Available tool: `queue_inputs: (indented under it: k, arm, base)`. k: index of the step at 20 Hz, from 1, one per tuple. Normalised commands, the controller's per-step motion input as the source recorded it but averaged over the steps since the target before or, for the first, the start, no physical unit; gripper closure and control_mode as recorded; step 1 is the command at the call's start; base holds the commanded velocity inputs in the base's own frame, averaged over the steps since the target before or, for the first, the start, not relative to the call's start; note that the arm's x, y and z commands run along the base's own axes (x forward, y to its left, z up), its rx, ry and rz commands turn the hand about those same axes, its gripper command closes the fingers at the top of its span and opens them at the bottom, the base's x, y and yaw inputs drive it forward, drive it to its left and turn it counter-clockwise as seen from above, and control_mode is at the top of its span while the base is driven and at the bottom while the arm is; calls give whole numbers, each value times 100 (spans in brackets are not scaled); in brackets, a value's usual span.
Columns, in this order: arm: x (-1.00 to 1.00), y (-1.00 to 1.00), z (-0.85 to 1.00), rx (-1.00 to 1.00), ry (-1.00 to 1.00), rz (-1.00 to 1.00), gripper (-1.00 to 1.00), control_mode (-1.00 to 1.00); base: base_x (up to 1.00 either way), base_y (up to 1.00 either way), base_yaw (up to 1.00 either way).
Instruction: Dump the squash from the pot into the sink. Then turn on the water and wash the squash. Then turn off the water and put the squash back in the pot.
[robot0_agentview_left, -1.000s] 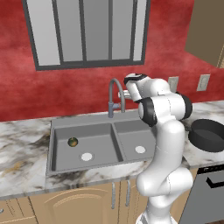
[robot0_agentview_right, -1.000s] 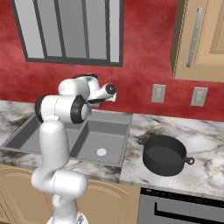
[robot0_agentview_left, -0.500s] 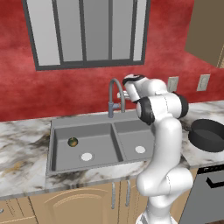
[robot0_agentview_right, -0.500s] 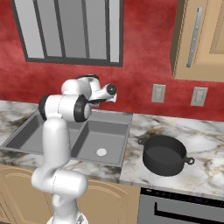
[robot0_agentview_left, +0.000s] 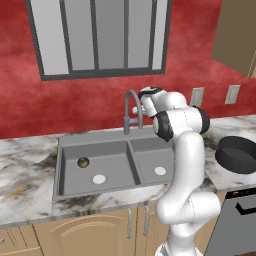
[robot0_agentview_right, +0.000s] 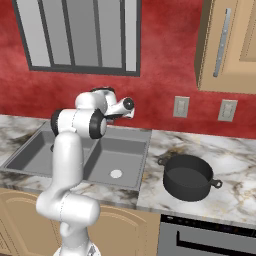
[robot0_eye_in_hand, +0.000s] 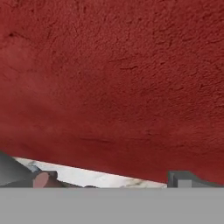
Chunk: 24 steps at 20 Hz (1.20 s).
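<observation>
Squash, a small round dark green and orange-brown ball (robot0_agentview_left: 83, 162), was seen lying in the left basin of the grey double-basin sink (robot0_agentview_left: 132, 156), so the open, empty end effector (robot0_agentview_left: 141, 98), raised beside the grey gooseneck faucet (robot0_agentview_left: 131, 109), was judged best eased squarely onto the handle.

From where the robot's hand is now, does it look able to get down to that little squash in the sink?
Probably yes. The squash lies alone in the left basin of the sink, nothing over it. The open gripper is up by the faucet, close by.
</observation>
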Motion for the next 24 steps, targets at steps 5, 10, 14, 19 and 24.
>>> queue_inputs:
  k: [5,10,14,19,24]
  arm:
    - [23,0,-19,0,0,0,-100,-100]
    - [21,0,-19,0,0,0,-100,-100]
    - [11,0,-26,0,0,0,-100,-100]
    - [3,0,-31,0,1,0,-100,-100]
    - [3,0,-34,0,2,0,-100,-100]
  base:
    - [0,0,0]
    - [0,0,0]
    - [0,0,0]
    - [0,0,0]
    - [0,0,0]
